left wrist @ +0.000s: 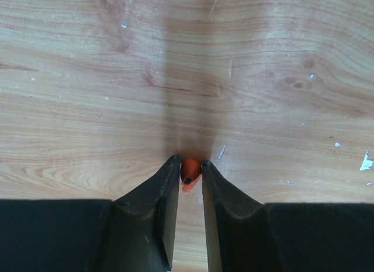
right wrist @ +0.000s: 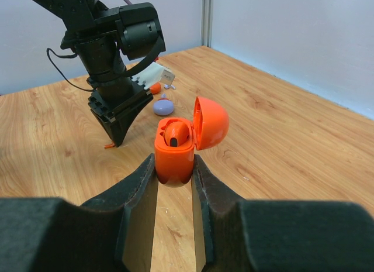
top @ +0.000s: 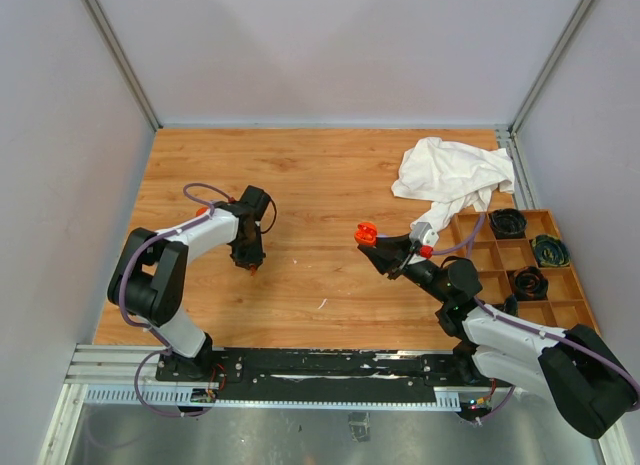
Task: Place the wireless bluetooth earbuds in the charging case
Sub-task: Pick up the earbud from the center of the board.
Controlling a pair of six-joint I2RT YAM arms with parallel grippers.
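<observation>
An orange-red earbud (left wrist: pixel 191 169) lies on the wooden table, its stem toward the camera. My left gripper (left wrist: pixel 190 163) points straight down with both fingertips pressed against the earbud's sides. In the top view the left gripper (top: pixel 250 264) stands left of centre. My right gripper (right wrist: pixel 174 162) is shut on the body of the orange-red charging case (right wrist: pixel 173 152) and holds it above the table. The case's lid (right wrist: pixel 211 122) is hinged open to the right. One orange-red earbud (right wrist: pixel 175 133) sits inside the case. The case (top: pixel 367 233) shows mid-table in the top view.
A lavender disc (right wrist: pixel 165 106) lies on the table behind the left gripper. A crumpled white cloth (top: pixel 452 175) is at the back right. A wooden compartment tray (top: pixel 503 256) with black coiled cables stands along the right edge.
</observation>
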